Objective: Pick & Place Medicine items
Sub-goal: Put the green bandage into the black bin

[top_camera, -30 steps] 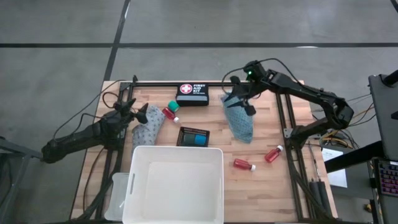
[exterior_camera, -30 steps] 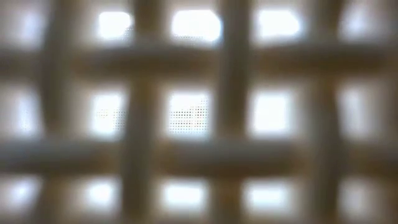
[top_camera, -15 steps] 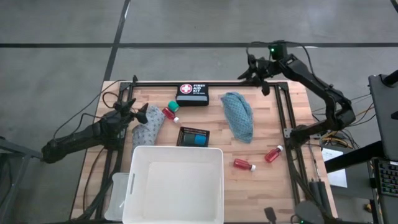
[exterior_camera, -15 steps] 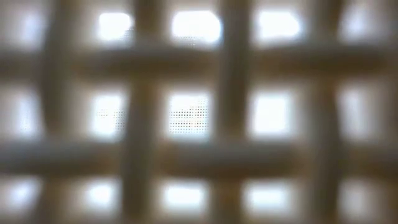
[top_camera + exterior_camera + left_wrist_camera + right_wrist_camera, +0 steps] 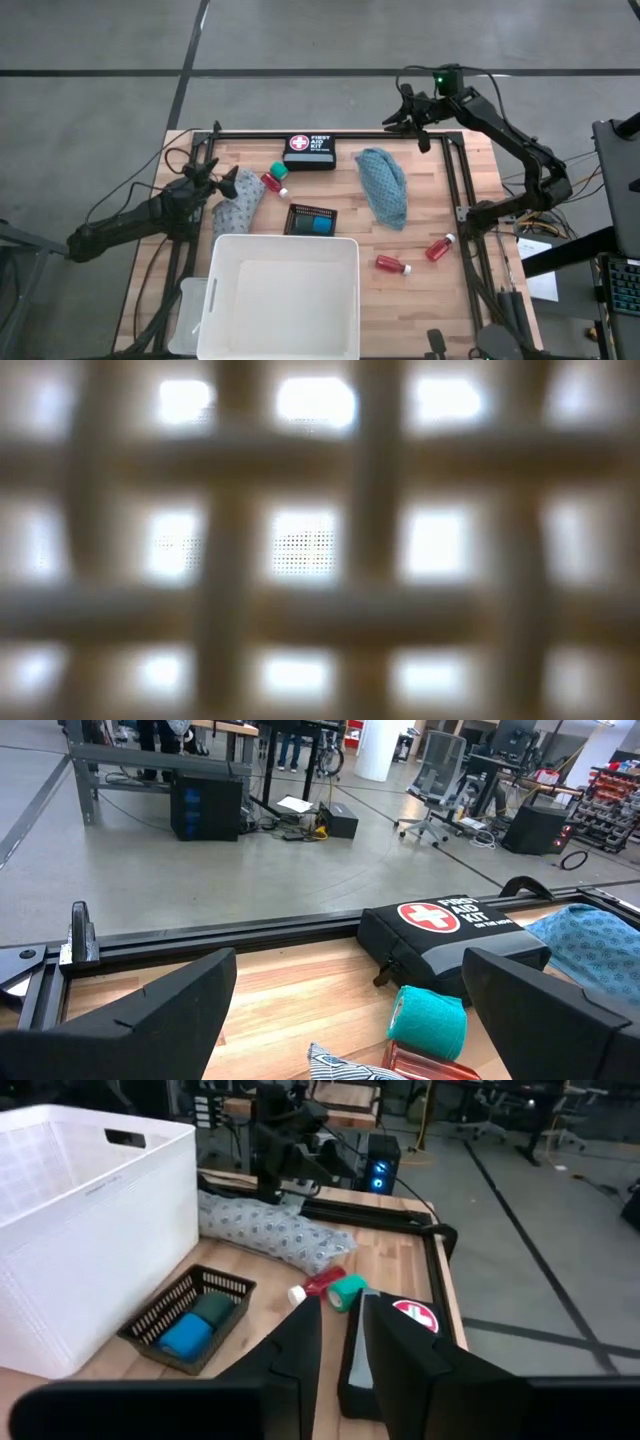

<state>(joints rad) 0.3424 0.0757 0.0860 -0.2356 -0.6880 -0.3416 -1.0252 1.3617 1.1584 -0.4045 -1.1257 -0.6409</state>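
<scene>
High view: crumpled teal cloth (image 5: 384, 199)

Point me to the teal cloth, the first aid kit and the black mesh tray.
teal cloth (image 5: 384, 187): high view, middle of the fabric.
first aid kit (image 5: 309, 151): high view, its black top beside the label.
black mesh tray (image 5: 297, 213): high view, left part of its rim.

2 dark, slim jointed arms w/ black cables trailing off. Right arm (image 5: 505, 130), upper right of frame: green LED lit nr wrist. Left arm (image 5: 135, 220), mid-left: matte black fingers (image 5: 160, 1010), wedge-shaped.
</scene>
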